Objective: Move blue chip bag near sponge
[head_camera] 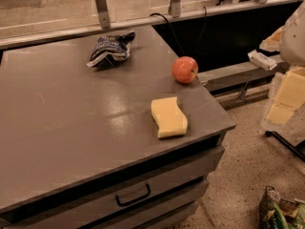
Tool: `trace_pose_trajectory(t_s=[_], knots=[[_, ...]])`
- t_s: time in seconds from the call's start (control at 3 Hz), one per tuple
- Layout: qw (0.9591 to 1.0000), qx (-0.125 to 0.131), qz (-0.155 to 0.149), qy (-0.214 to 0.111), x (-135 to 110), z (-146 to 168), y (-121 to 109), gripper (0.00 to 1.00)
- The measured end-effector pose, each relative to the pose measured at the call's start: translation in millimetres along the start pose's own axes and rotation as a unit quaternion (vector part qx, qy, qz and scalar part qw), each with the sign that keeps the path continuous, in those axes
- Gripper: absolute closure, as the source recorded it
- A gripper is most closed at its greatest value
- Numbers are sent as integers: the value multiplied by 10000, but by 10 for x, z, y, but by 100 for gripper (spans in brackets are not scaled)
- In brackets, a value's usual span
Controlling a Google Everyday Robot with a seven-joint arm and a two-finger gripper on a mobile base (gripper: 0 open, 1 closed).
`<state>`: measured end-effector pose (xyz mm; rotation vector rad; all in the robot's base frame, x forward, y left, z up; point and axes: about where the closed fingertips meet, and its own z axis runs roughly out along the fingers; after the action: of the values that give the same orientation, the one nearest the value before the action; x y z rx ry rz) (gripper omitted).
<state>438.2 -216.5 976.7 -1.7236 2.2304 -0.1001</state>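
Note:
The blue chip bag [110, 49] lies crumpled at the far side of the grey table [62, 128], near its back edge. The pale yellow sponge [168, 117] lies flat near the table's front right corner, well apart from the bag. My gripper [285, 98], cream-yellow, hangs at the right edge of the view, off the table and over the floor, right of the sponge and far from the bag. It holds nothing that I can see.
A red-orange apple [185, 69] stands at the table's right edge between bag and sponge. Drawers with a handle [133, 195] front the table. A railing with posts [101, 6] runs behind. Green-and-yellow packaging [284, 214] sits on the floor at lower right.

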Motion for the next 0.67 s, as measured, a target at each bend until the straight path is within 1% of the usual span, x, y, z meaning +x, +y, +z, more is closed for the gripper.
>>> trace_pose_trajectory(t_s=[0.33,0.67], knots=[[10000,0,0,0,0,0,0,0],[9999,-29,-48,-125,-56,47,-62,0]])
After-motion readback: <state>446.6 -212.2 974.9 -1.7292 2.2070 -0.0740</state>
